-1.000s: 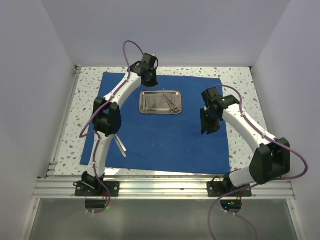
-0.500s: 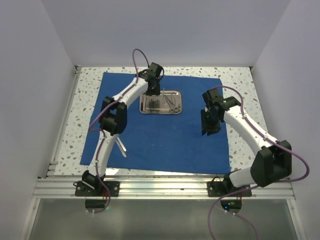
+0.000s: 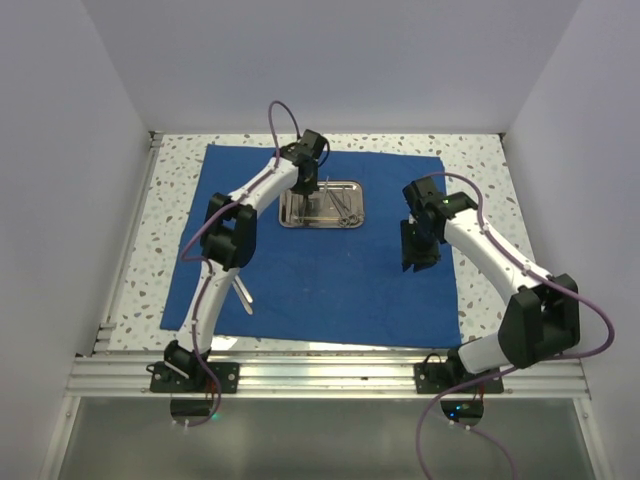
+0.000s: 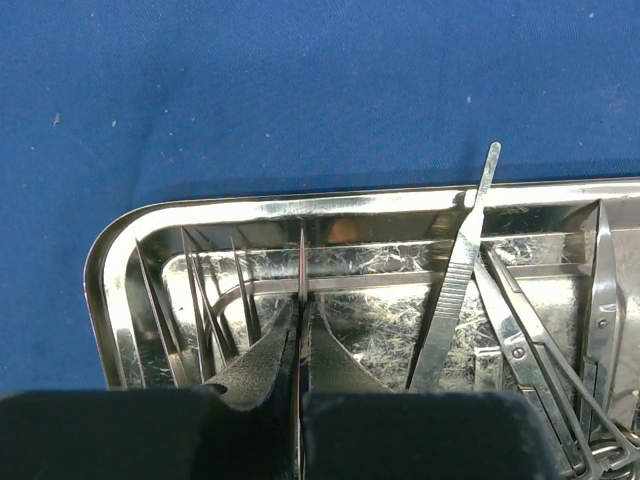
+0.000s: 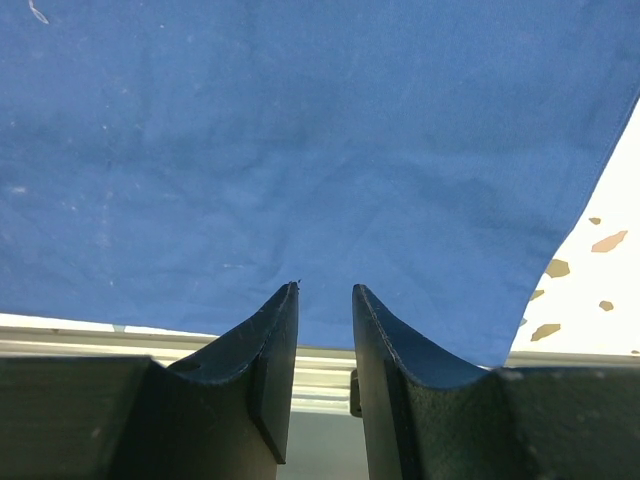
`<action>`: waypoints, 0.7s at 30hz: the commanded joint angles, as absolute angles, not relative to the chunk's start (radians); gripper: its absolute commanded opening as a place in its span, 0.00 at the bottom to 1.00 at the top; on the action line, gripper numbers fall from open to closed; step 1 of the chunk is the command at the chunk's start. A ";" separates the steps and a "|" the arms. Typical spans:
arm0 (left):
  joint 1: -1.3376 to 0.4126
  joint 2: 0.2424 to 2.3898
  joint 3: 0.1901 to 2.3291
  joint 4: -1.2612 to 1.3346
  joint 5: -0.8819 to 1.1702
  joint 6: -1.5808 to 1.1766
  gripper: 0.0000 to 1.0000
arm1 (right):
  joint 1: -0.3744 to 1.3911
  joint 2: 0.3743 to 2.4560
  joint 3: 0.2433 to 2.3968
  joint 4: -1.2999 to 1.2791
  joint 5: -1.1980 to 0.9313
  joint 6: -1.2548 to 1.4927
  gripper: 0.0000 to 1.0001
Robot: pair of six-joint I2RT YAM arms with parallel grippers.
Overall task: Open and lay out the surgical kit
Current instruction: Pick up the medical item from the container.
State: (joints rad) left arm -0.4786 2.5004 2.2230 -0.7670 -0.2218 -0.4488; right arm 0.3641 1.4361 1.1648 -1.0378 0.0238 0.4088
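Surgical kit (image 3: 330,250) unwrapped in the top view: blue cloth (image 3: 300,290) flat beneath both arms, steel tray (image 3: 322,203) directly under the left gripper (image 3: 307,190), one laid-out instrument (image 3: 241,292) well below and left of it; right gripper (image 3: 420,255) hanging over bare cloth, well to the side of the tray. Left wrist view: jaws pressed together, apparently pinching a thin silver instrument (image 4: 301,265) poking out past the tips; a scalpel handle leaning on the tray rim just right of them, ringed handles (image 4: 545,370) further right, cut off at the edge. Best to lift straight up, keep the pinch firm, clear the rim before swinging away. Hard to tell real blades from reflections left of the tips. Right wrist view: fingers (image 5: 275,340) spread, holding nothing; cloth edge and speckled table (image 5: 600,290) ahead and to the right.
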 commanded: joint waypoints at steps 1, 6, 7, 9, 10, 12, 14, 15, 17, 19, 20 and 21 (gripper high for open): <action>-0.482 2.543 2.184 -0.822 -0.167 -0.439 0.00 | 0.359 1.460 1.198 -1.023 0.009 0.423 0.33; -0.482 2.439 2.198 -0.830 -0.140 -0.456 0.00 | 0.359 1.486 1.204 -1.012 0.005 0.414 0.32; -0.482 2.393 2.204 -0.833 -0.130 -0.465 0.00 | 0.360 1.496 1.206 -1.012 -0.017 0.411 0.31; -0.482 2.353 2.220 -0.851 -0.120 -0.480 0.00 | 0.360 1.506 1.210 -1.008 -0.017 0.403 0.31; -0.482 2.323 2.241 -0.864 -0.109 -0.503 0.00 | 0.360 1.517 1.215 -1.005 -0.018 0.397 0.30; -0.485 2.297 2.261 -0.905 -0.101 -0.526 0.00 | 0.360 1.532 1.224 -1.003 -0.018 0.388 0.30; -0.489 2.243 2.240 -0.931 -0.094 -0.563 0.00 | 0.360 1.551 1.235 -1.002 -0.020 0.376 0.30; -0.498 2.218 2.185 -0.934 -0.094 -0.590 0.00 | 0.359 1.554 1.238 -0.997 -0.020 0.367 0.29; -0.512 2.131 2.100 -0.925 -0.086 -0.626 0.00 | 0.360 1.563 1.235 -0.991 -0.018 0.361 0.29; -0.546 2.038 1.947 -0.890 -0.080 -0.675 0.00 | 0.360 1.563 1.221 -0.979 -0.017 0.356 0.29; -0.561 2.008 1.897 -0.878 -0.083 -0.693 0.00 | 0.359 1.562 1.213 -0.973 -0.018 0.356 0.29; -0.595 1.982 1.846 -0.849 -0.084 -0.709 0.00 | 0.359 1.556 1.203 -0.962 -0.021 0.363 0.29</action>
